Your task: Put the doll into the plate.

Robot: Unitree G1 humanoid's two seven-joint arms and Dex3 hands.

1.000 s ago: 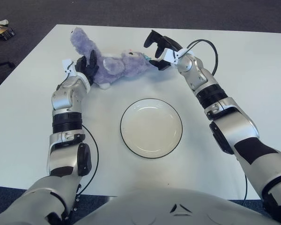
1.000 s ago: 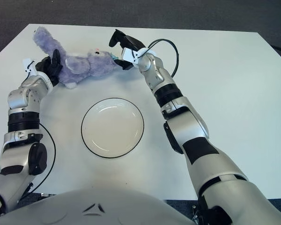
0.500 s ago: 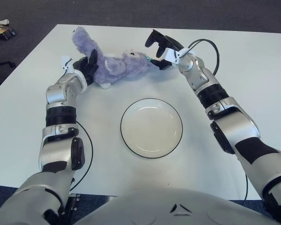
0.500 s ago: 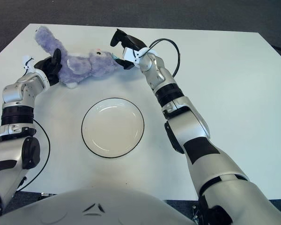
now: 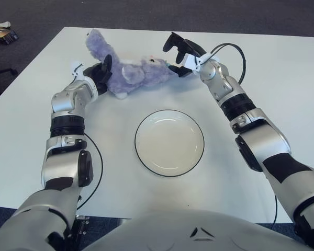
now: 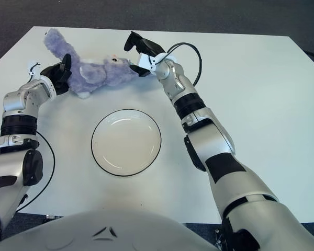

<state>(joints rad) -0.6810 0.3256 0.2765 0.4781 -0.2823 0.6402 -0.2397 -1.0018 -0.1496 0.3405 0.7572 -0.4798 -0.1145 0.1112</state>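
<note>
**Both hands at the doll, lift not yet made**

The left hand [image 5: 98, 75] is at the body end of the doll [image 5: 130, 71], its dark fingers still spread against the purple fur just below the raised limb. The right hand [image 5: 179, 52] is at the opposite, head end: its fingers are spread, the upper ones arch above the doll and the lower ones touch the fur near the face, so it looks more like a cradle than a firm grip. I cannot tell whether it bears any weight.

The doll lies on its side near the far edge of the desk [image 5: 282, 78], left of the middle, stretched between the two hands. The plate [image 5: 169, 142] sits bare in the middle of the desk, nearer the robot and well apart from the doll.

The step in hand appears to be securing the doll for pick-up. Next, both hands probably need to close on the doll, then both arms should lift together and carry the doll toward the near edge, over the plate rim, before letting go.
</note>
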